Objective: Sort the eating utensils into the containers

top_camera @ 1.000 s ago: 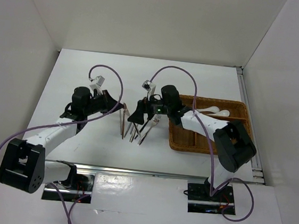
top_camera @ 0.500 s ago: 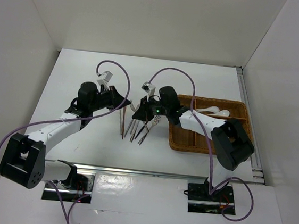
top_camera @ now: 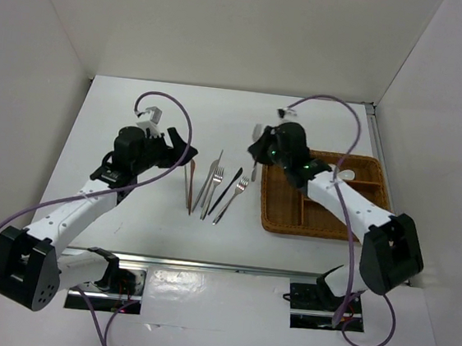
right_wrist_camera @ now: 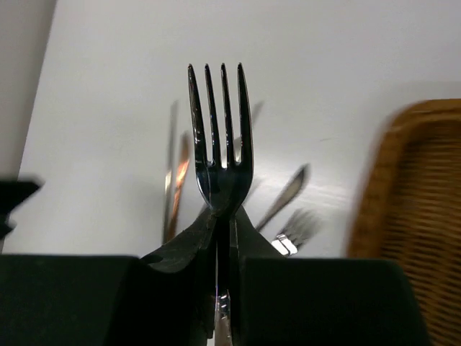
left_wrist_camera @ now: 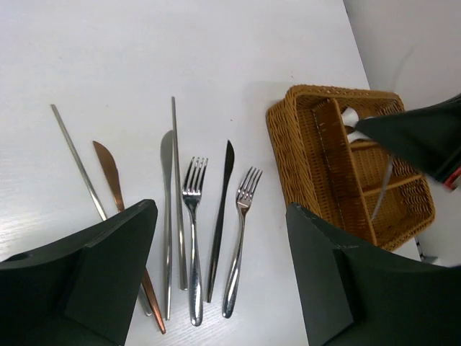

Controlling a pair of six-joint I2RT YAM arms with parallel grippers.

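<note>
fork (right_wrist_camera: 220,137) pinched in right gripper (right_wrist_camera: 223,234), tines outward

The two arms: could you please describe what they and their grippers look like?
Both the left arm and right arm have white links, black joints and a looping purple cable. The left gripper and right gripper are black and wedge-shaped.

My bench (top_camera: 122,112) is plain white, and white walls (top_camera: 230,24) close it in on three sides. A metal rail (top_camera: 221,266) runs along its near edge, another strip (top_camera: 380,156) along its right.
</note>
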